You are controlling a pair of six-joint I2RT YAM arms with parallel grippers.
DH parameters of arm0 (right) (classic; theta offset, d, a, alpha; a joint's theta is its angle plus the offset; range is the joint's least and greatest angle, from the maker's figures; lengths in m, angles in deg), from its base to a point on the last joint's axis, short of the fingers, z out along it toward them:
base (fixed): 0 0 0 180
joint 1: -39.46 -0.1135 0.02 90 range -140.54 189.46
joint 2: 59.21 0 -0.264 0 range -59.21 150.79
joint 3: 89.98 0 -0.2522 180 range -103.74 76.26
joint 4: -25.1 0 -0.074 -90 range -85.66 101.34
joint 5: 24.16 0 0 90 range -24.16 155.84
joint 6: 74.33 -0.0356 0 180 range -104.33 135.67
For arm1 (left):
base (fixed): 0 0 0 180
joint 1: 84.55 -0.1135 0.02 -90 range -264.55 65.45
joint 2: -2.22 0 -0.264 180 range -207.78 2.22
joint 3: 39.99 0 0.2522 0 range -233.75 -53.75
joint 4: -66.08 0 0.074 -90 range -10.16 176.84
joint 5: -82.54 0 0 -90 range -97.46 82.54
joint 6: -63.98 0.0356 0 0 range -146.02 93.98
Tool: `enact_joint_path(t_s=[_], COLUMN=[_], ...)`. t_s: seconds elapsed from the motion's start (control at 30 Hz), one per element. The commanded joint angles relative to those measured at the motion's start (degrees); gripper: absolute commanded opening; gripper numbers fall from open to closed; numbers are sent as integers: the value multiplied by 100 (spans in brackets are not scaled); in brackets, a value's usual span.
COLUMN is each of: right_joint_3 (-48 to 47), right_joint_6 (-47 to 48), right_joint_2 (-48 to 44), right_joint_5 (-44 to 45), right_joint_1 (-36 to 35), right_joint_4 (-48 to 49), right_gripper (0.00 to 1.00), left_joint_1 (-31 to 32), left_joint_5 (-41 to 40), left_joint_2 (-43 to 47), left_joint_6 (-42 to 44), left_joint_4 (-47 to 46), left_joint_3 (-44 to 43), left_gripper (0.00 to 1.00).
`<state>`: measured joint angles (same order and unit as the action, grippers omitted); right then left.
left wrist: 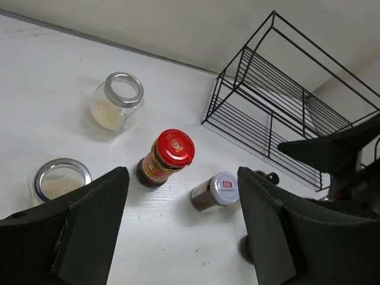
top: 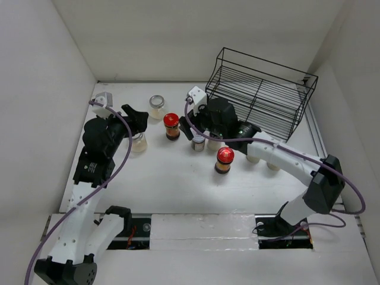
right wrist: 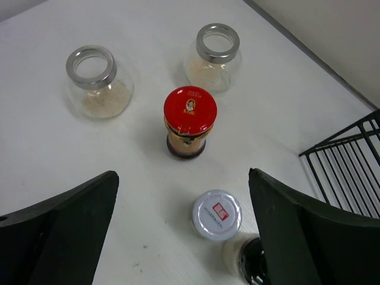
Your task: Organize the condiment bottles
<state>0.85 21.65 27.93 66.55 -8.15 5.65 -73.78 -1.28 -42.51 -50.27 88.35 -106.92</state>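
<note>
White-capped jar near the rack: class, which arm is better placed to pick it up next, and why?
Probably the right. The right gripper hangs open almost directly over the white-capped jar. The left gripper sits farther off, by the clear jars.

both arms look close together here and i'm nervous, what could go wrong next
1. The open left gripper and right gripper face the same jars; the arms could collide.
2. The white-capped jar stands close beside a black-capped shaker; grabbing one may topple the other.
3. The glass jars look lidless; a knock could spill powder.
</note>
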Motion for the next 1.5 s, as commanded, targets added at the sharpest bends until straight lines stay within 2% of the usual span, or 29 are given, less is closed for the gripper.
enact_joint_path(t_s=[0.0, 0.03, 0.1, 0.13, 0.17, 0.2, 0.23, 0.27, 0.3, 0.33, 0.37, 0.4, 0.47, 0.53, 0.57, 0.7, 1.0, 1.3, 1.43, 1.47], right_joint_3=[-491, -561, -614, -615, -693, -755, -755, -755, -755, -755, -755, -755, -878, -1010, -1062, -1335, -2169, -2513, -2390, -2390], right_joint_6=[-26, -26, -88, -88, -88, -88, -88, -88, -88, -88, -88, -88, -150, -150, -202, -202, -202, -263, -325, -325], right_joint_2=[391, 471, 594, 673, 673, 752, 753, 805, 805, 875, 928, 998, 1244, 1463, 1525, 1851, 2834, 3257, 3318, 3319], right_joint_5=[114, 114, 35, 34, 34, 34, 34, 34, 95, 44, -9, -70, -254, -256, -256, -256, -317, -475, -362, -361], right_joint_1=[42, 42, 94, 95, 95, 95, 95, 147, 147, 147, 147, 147, 147, 147, 147, 147, 147, 200, 200, 200], right_joint_4=[542, 543, 657, 657, 657, 657, 657, 657, 657, 657, 657, 657, 509, 446, 446, 227, -19, 173, 454, 455], right_gripper=[94, 87, 37, 18, 3, 1, 1, 8, 20, 36, 52, 76, 92, 100, 100, 100, 100, 100, 87, 79], left_joint_1=[-22, -22, -22, -22, -22, -22, -22, -22, -22, -22, -22, -22, -22, -22, -22, -22, -22, -22, -22, -22], left_joint_5=[-10, -11, -11, -11, -11, -11, -81, -81, -81, -134, -134, -134, -134, -134, -134, -196, -90, -37, -37, 24], left_joint_2=[193, 245, 298, 298, 298, 298, 298, 298, 298, 298, 298, 298, 298, 237, 237, 237, 131, 131, 131, 131], left_joint_6=[175, 175, 228, 228, 228, 228, 228, 280, 280, 280, 280, 280, 280, 280, 280, 280, 280, 280, 280, 280], left_joint_4=[-315, -367, -429, -499, -500, -500, -500, -500, -500, -500, -500, -500, -500, -500, -500, -447, -447, -447, -447, -447], left_joint_3=[-62, -10, 60, 113, 114, 114, 114, 114, 114, 114, 114, 114, 114, 114, 114, 166, 166, 166, 166, 166], left_gripper=[70, 70, 65, 59, 51, 41, 31, 10, 4, 2, 2, 4, 24, 38, 47, 58, 60, 60, 60, 58])
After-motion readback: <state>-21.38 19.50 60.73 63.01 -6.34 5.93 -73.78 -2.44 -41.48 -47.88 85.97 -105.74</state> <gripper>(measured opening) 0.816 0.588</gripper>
